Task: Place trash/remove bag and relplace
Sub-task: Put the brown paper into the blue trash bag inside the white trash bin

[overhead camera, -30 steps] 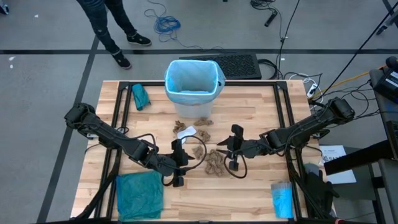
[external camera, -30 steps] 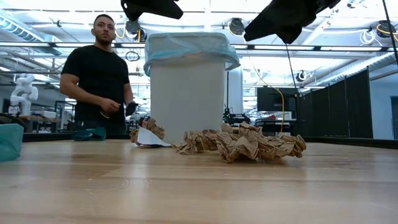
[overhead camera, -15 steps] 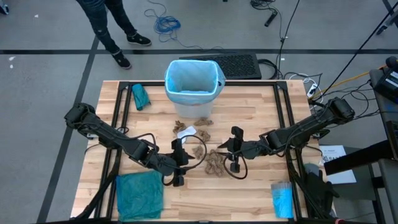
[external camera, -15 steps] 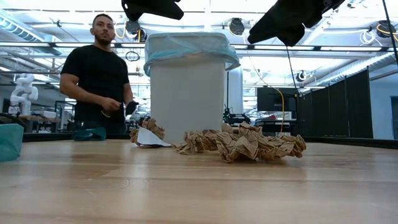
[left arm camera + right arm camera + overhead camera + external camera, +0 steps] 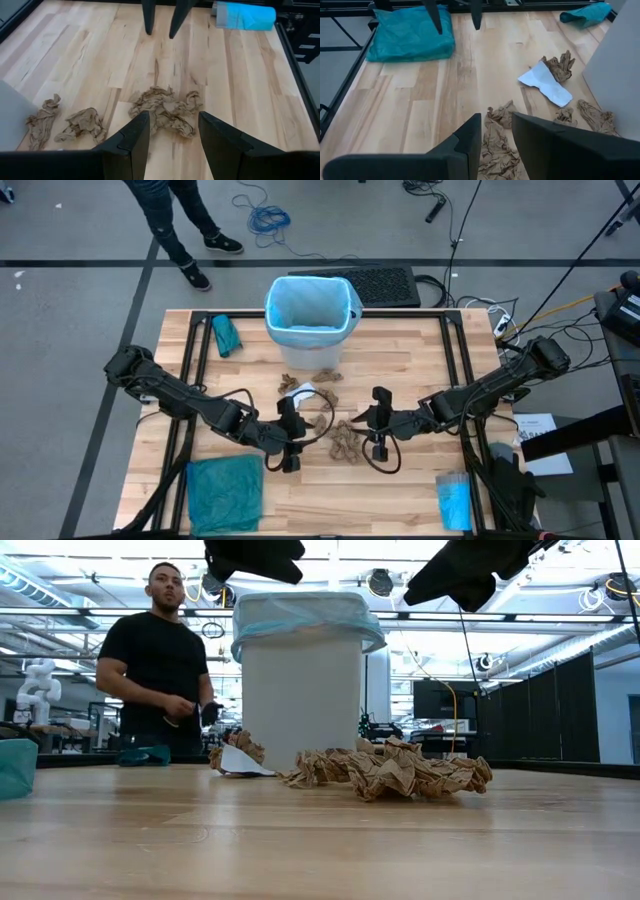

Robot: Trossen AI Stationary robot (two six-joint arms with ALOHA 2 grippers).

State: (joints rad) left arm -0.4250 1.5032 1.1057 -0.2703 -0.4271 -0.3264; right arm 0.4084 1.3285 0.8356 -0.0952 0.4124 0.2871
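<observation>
Both grippers, left and right, hover open and empty either side of crumpled paper mid-table, likely poised to bin it.

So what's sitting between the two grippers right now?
A crumpled brown paper wad lies between the left gripper and right gripper, both open and empty; the high view shows it.

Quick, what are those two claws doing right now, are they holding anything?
Left gripper: open, holding nothing, above the crumpled brown paper.
Right gripper: open, holding nothing, above the same paper.
</observation>
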